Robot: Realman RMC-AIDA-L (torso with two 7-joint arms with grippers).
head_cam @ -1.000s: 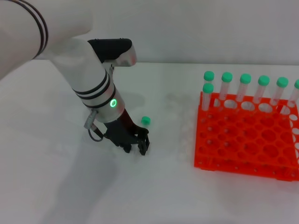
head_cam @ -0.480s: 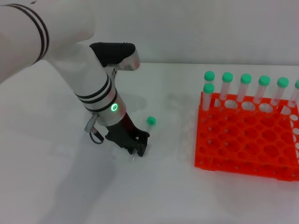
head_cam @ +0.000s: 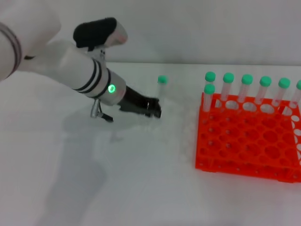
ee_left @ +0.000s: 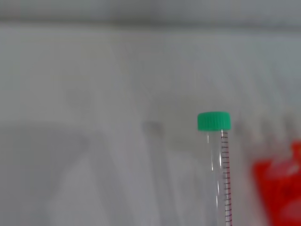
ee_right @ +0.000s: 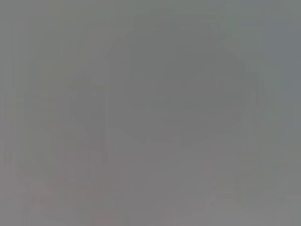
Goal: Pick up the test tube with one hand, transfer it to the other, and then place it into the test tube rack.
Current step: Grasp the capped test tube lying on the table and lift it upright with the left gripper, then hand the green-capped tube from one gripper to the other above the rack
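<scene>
The left gripper (head_cam: 154,109) rose from the table and swung toward the test tube rack (head_cam: 249,141), and the test tube (head_cam: 162,92) came upright between its jaws.

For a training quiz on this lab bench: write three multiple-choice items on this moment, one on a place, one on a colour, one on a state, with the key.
1. Where is the orange rack?
A. On the robot's right of the table
B. On its left
C. Under the left arm

2. What colour is the cap of the held tube?
A. Red
B. Green
C. White

3. How does the held tube stand?
A. Lying flat on the table
B. Seated in the rack
C. Upright, cap up, in the left gripper

Key: 1 A, the head view shows the rack at the right. 2 B, the cap is green in both the head and left wrist views. 3 C, the tube rises cap up from the gripper, clear of the rack.
</scene>
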